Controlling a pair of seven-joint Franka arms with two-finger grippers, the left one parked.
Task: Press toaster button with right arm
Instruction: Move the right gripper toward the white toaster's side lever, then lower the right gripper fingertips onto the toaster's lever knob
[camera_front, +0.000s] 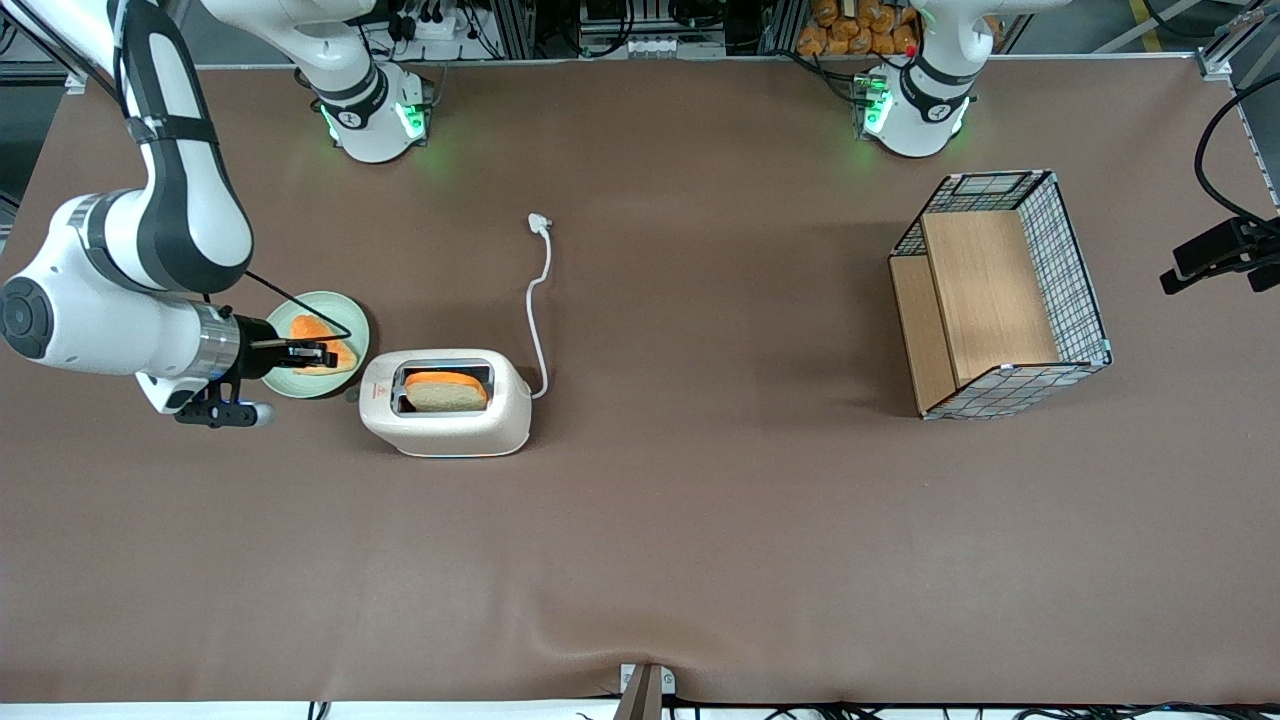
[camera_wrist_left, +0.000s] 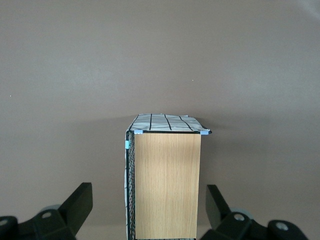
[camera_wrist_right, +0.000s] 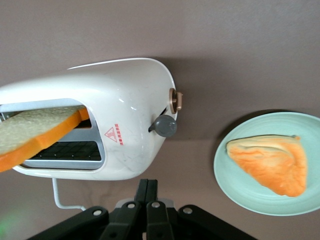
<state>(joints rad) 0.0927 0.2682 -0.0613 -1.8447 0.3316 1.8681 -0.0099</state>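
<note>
One toaster stands on the brown tabletop with a single bread slice in its slot; a second slice lies on one pale green plate just beside it. Its red triangular logo has tiny lettering too small to read. From the nearby narrow end sticks one grey toaster button beside a tan knob. One wire basket sits toward the parked arm's end. With fingers clenched together and holding nothing, the right arm's hand hovers above the plate, short of the button.
</note>
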